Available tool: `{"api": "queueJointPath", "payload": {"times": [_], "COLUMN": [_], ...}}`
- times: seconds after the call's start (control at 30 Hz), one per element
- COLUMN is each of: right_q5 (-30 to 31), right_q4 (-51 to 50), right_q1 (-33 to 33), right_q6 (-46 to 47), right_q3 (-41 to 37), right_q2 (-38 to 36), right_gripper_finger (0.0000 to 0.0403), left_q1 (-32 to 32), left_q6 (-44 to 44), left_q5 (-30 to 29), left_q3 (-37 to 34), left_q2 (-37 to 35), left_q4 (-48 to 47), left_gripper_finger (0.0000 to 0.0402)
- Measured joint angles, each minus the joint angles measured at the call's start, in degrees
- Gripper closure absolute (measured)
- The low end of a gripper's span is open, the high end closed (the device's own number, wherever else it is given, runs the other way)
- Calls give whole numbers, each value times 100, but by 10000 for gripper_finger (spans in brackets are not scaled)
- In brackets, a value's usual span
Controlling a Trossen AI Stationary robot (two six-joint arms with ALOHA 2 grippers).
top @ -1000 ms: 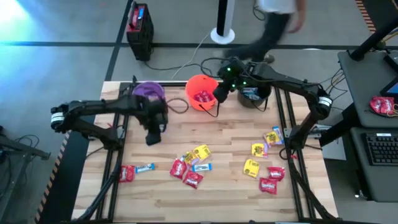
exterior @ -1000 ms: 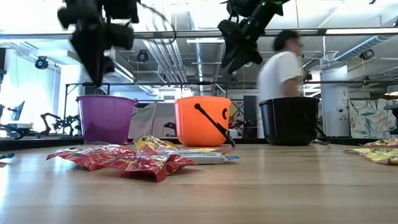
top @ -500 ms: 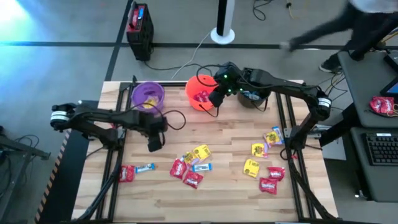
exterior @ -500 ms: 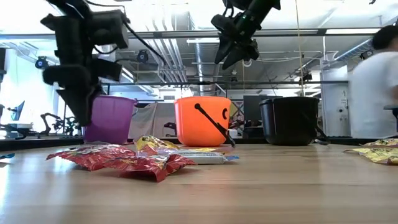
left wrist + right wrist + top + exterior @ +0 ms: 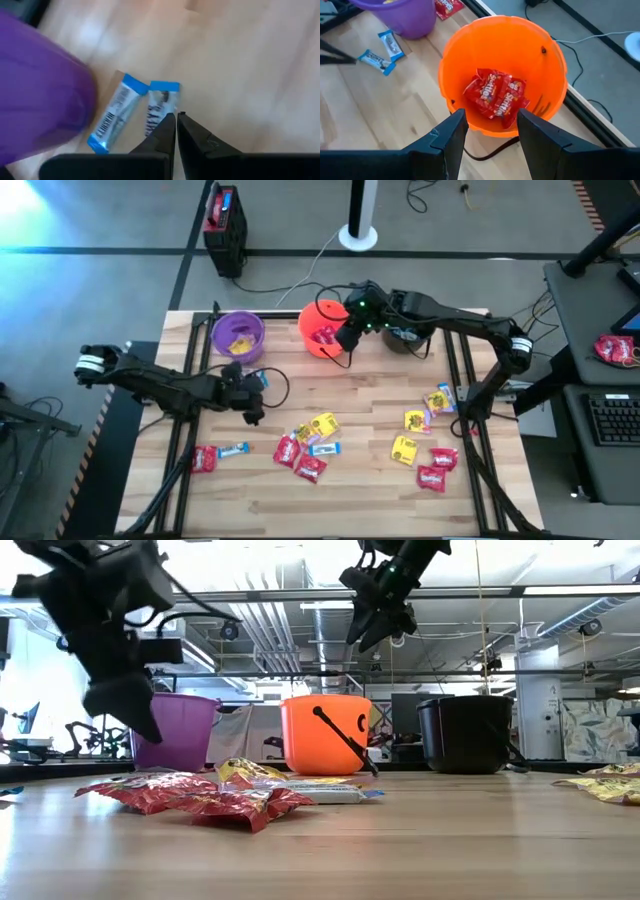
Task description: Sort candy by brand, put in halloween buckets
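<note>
Where right end effector hangs open, orange bucket below

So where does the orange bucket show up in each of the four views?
High view: orange bucket, back centre, below the right claw.
Low view: centre, between purple bucket and black bucket.
Left wrist view: not in it.
Right wrist view: centre.
Shared landmark: purple bucket.

Left arm stretches low across the worktop, its hand pinched closed; right arm reaches high, hand spread apart.
</note>
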Motion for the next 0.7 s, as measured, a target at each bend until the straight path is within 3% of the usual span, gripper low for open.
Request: {"api": "queueJointPath", "payload": {"times": [0.13,0.37,0.7], "right_q5": [38,44,92], "right_q4": [-2,143,401], "right_q1": [-2,-2,-4], "right_q6": [-78,-101,-105], "right_q3": [-85,-348,-599], "right_q2": [6,11,11], "right_gripper_finger": [236,236,236], "left_q1": [5,34,34], "left_q6": [215,3,-883], "left_q5": [-608,46,-291], "left_q3": [-264,-582,-771], "left_q2": [-23,101,356], "left_q4": [217,206,429], "left_gripper_finger": [401,401,402]}}
